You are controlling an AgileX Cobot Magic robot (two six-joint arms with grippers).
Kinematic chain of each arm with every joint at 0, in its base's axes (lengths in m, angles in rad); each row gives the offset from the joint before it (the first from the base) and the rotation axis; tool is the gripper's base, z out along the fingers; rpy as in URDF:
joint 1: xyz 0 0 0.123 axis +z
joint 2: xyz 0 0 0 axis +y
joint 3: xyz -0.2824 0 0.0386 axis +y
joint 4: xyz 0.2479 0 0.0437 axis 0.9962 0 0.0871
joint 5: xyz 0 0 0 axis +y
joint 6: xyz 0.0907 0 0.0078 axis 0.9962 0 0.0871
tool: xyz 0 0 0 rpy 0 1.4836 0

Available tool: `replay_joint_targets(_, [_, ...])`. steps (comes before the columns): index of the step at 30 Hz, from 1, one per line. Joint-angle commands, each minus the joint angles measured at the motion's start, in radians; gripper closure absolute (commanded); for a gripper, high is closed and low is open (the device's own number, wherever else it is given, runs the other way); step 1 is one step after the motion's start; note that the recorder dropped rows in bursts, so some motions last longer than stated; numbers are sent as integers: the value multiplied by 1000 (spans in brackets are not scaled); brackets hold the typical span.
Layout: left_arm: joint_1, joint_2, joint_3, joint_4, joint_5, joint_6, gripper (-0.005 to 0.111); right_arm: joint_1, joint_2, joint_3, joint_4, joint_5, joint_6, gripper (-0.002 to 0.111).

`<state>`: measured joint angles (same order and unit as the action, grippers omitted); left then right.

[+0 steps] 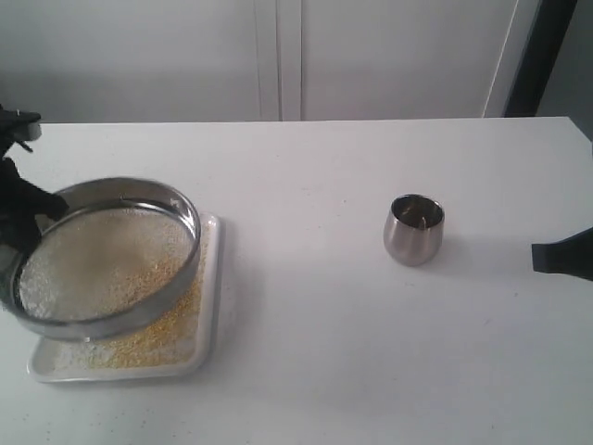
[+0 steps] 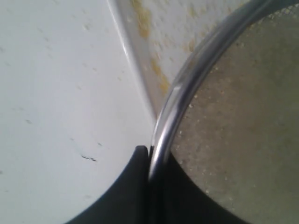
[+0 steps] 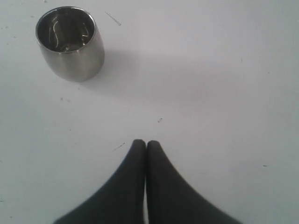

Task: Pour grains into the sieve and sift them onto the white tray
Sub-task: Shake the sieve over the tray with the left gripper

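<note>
The sieve (image 1: 188, 243), a wide steel ring with grey mesh, hangs slightly tilted just above the white tray (image 1: 211, 278). Pale coarse grains (image 1: 102, 264) lie on its mesh, and fine golden grains (image 1: 162, 336) lie spread on the tray below. My left gripper (image 1: 26, 215) is shut on the sieve's rim at its left side. In the left wrist view the fingers (image 2: 133, 172) pinch the shiny rim (image 2: 187, 88), one outside and one inside. My right gripper (image 3: 145, 144) is shut on nothing, high over the bare table near the right edge (image 1: 561, 255).
A small rounded steel cup (image 1: 414, 229) stands upright on the white table (image 1: 306, 185), right of centre, and looks empty in the right wrist view (image 3: 70, 42). The tray's rim (image 2: 135, 65) passes close beside the left fingers. A pale wall stands behind the table.
</note>
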<state>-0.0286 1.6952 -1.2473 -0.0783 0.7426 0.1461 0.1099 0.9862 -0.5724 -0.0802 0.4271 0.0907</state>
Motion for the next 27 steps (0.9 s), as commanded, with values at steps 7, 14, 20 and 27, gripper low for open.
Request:
replay_joint_targets(7, [-12,-92,126,-77,-221,33,107,2,-6,5,-2,-8,3,108])
replay_joint_targets(14, [1,6,-84,-60,236,18,107,2,-6,5,-2,-8,3,108])
replay_joint_targets(20, [4,-130,118,8,-191,-37,107,2,-6,5,-2,-9,3,108])
replay_joint_targets(27, [0,-81,108,-21,55,17,107,2,-6,5,-2,-9,3,108])
